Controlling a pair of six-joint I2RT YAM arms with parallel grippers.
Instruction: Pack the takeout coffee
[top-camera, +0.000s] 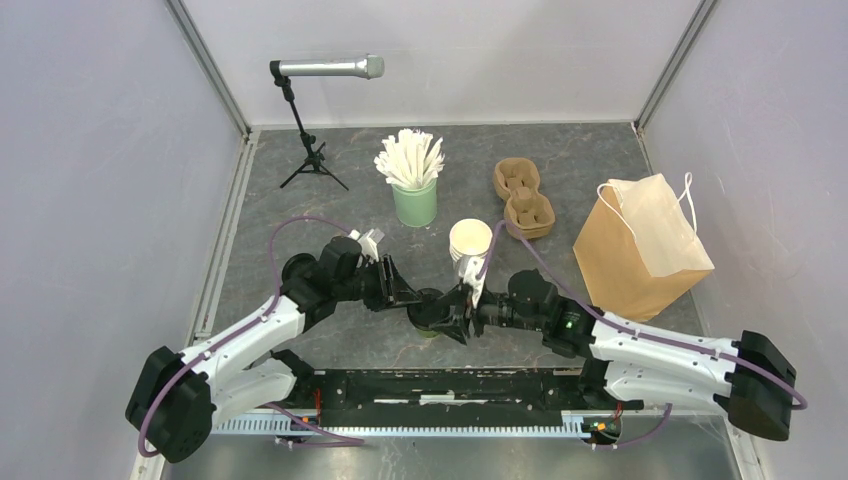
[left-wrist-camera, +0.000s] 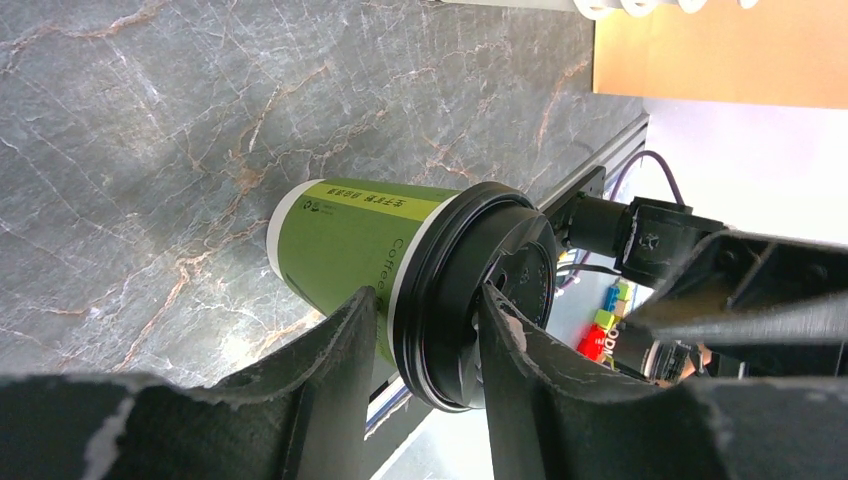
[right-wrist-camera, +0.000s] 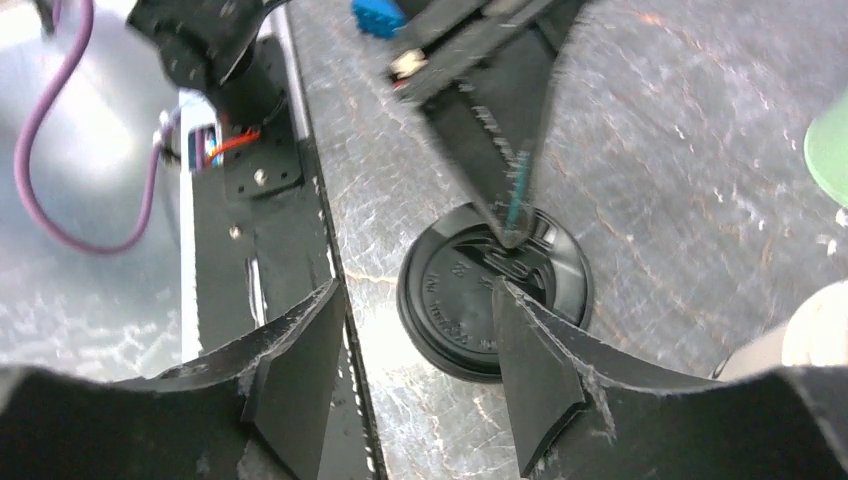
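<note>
Left wrist view, left pincer (left-wrist-camera: 430, 300): half closed astride the rim of the black lid (left-wrist-camera: 510, 275), one finger beside the cup wall and the other over the lid top. I cannot tell whether it truly clamps.
Right pincer (right-wrist-camera: 418, 290): released, fingers wide apart, hanging over the lid with no contact that I can make out.
Olive-green cup (left-wrist-camera: 345, 240): upright and lidded on the counter (top-camera: 330, 200), between the two pincers.
Step in hand: likely seating the lid or taking hold of the cup for its carry; the packing is not yet done.
Next move: probably a firm hold on the cup wall under the rim, since the lid alone could pop off. After that, a level lift toward the cardboard carrier (top-camera: 523, 197) or the paper bag (top-camera: 640, 250).
Edges: the near rail (top-camera: 450, 385) lies close to the cup on the robot's side. The stack of cream cups (top-camera: 470, 240) stands just beyond it and could easily be knocked.
Open room: bare counter to the left. The way rightward passes the right arm and the cream cups, so it calls for height. The mint-green cup of sticks (top-camera: 414, 200) stands farther back.
</note>
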